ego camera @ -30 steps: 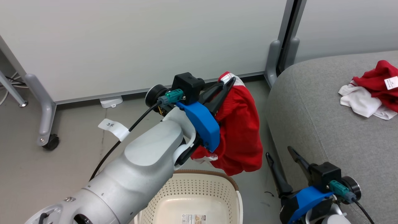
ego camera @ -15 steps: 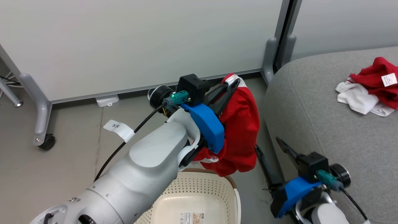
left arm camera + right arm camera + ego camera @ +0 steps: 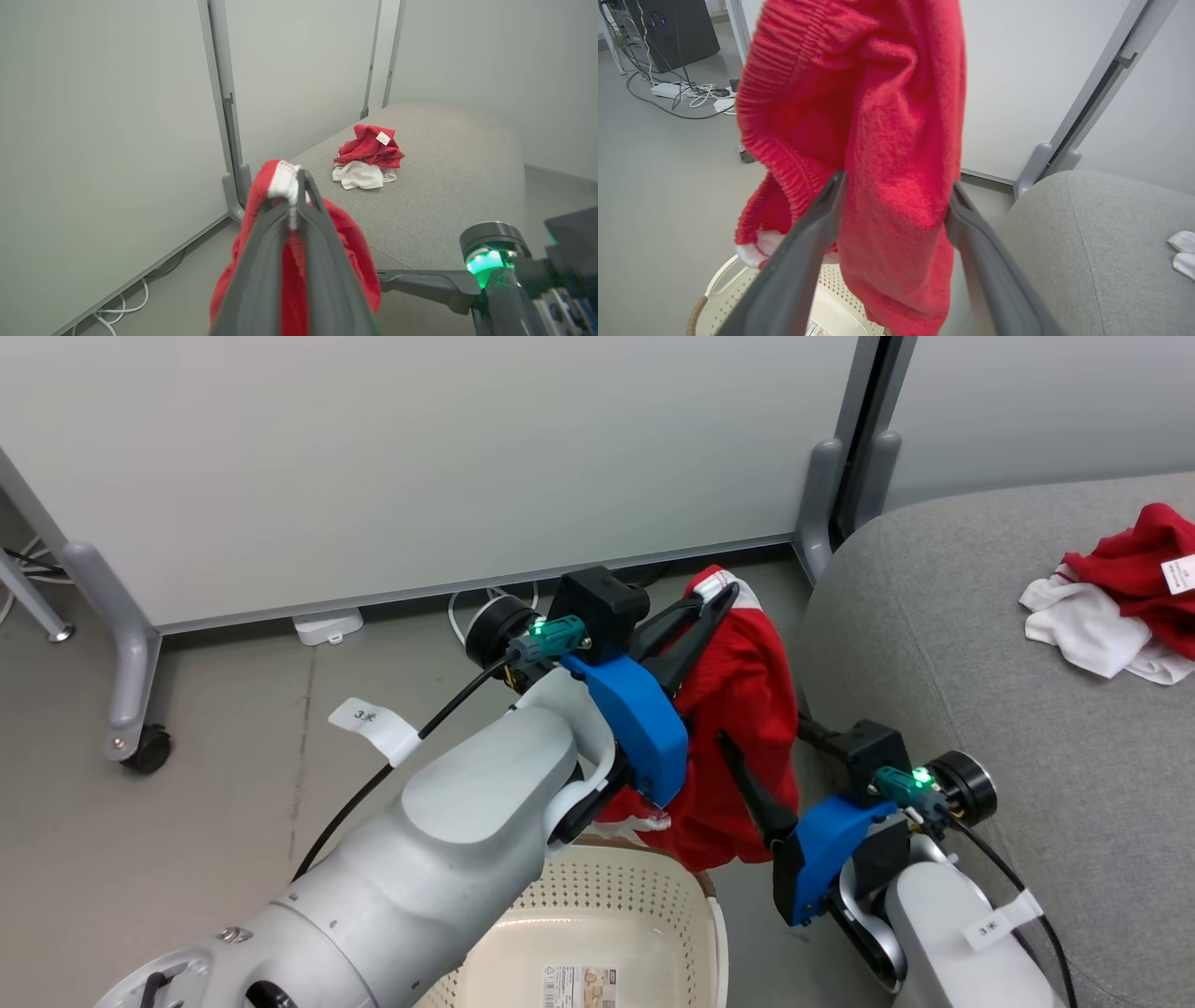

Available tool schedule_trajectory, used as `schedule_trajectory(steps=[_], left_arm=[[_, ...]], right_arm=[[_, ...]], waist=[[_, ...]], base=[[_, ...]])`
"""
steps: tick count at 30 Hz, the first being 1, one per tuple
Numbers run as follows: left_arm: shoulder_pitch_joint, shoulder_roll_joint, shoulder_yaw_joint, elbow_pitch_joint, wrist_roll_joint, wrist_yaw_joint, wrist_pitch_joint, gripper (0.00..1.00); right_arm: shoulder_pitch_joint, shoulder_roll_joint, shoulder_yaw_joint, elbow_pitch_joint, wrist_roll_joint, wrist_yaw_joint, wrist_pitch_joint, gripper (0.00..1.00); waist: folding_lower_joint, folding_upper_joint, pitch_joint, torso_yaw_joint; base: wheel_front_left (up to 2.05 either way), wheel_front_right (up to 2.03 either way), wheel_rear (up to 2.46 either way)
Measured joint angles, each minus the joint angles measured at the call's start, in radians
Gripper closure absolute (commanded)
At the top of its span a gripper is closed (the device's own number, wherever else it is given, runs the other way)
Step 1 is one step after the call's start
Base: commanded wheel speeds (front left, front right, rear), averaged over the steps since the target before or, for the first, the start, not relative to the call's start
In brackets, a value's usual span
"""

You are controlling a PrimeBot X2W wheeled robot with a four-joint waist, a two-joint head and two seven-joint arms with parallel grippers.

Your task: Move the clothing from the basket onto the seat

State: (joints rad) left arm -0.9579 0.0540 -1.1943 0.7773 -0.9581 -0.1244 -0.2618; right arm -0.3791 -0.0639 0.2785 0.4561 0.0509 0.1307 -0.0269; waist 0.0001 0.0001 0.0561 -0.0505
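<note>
Left fingers [image 3: 705, 625] clamped on red garment [image 3: 747, 709], arm outstretched above basket [image 3: 597, 889]; right fingers [image 3: 798, 270] apart, straddling it

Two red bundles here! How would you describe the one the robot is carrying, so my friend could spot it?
Start at the big grey sofa; just off its rounded end, above the cream basket, a red garment hangs in the air. It dangles from the robot's left hand, pinched by its white-trimmed edge, while the other red-and-white heap lies crumpled on the sofa.
</note>
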Motion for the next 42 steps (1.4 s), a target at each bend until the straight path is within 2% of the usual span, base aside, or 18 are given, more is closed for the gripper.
schedule_trajectory(steps=[6,7,8,9,20,33,35,37,38,39,40,42], left_arm=[[-0.003,-0.002,-0.014,-0.011,-0.009,-0.002,0.0,1.0],[-0.003,-0.002,-0.016,-0.012,-0.009,-0.002,0.0,1.0],[-0.003,-0.002,-0.019,-0.013,-0.01,-0.002,0.0,1.0],[-0.003,-0.002,-0.02,-0.014,-0.011,-0.002,0.0,1.0],[-0.002,-0.003,-0.025,-0.012,-0.024,-0.005,0.0,1.0],[0.011,-0.003,-0.026,0.01,-0.028,-0.005,0.0,1.0],[0.013,-0.003,-0.026,0.012,-0.028,-0.005,0.0,0.97],[0.014,-0.003,-0.027,0.013,-0.03,-0.005,0.0,0.89],[0.014,-0.003,-0.028,0.013,-0.035,-0.005,0.0,0.73],[0.015,-0.003,-0.03,0.014,-0.036,-0.005,0.0,0.23],[0.015,-0.003,-0.03,0.015,-0.037,-0.005,0.0,0.0],[0.019,-0.003,-0.033,0.016,-0.045,-0.005,0.001,0.0]], right_arm=[[-0.072,0.002,0.019,0.141,0.021,0.0,-0.02,0.0],[-0.084,0.002,0.02,0.165,0.03,0.0,-0.02,0.31],[-0.094,0.004,0.022,0.188,0.033,0.0,-0.025,0.92],[-0.103,0.005,0.026,0.204,0.033,0.0,-0.034,1.0],[-0.155,0.012,0.065,0.327,0.06,0.0,-0.099,1.0],[-0.168,0.012,0.091,0.389,0.101,0.0,-0.133,1.0],[-0.172,0.012,0.093,0.395,0.102,0.0,-0.134,1.0],[-0.176,0.012,0.096,0.4,0.102,0.0,-0.14,1.0],[-0.176,0.012,0.098,0.401,0.102,0.0,-0.141,1.0],[-0.176,0.012,0.099,0.404,0.102,0.0,-0.142,1.0],[-0.177,0.012,0.099,0.407,0.102,0.0,-0.142,1.0],[-0.179,0.012,0.099,0.411,0.102,0.0,-0.143,1.0]], waist=[[0.0,0.0,-0.004,0.005],[0.0,0.0,-0.006,0.006],[-0.0001,0.0,-0.007,0.006],[0.0,0.0,-0.009,0.007],[0.0,0.0,-0.025,0.004],[-0.0001,0.0,-0.047,-0.004],[-0.0001,0.0,-0.049,-0.006],[-0.0001,-0.0001,-0.051,-0.007],[-0.0001,0.0,-0.052,-0.008],[-0.0001,0.0,-0.053,-0.009],[-0.0001,0.0,-0.054,-0.009],[-0.0001,0.0,-0.055,-0.01]], base=[[0.0,0.0,0.0],[0.0,0.0,0.0],[0.0,0.0,0.0],[0.0,0.0,0.0],[0.0,0.0,0.0],[0.0,0.0,0.0],[0.0,0.0,0.0],[0.0,0.0,0.0],[0.0,0.0,0.0],[0.0,0.0,0.0],[0.0,0.0,0.0],[0.0,0.0,0.0]])
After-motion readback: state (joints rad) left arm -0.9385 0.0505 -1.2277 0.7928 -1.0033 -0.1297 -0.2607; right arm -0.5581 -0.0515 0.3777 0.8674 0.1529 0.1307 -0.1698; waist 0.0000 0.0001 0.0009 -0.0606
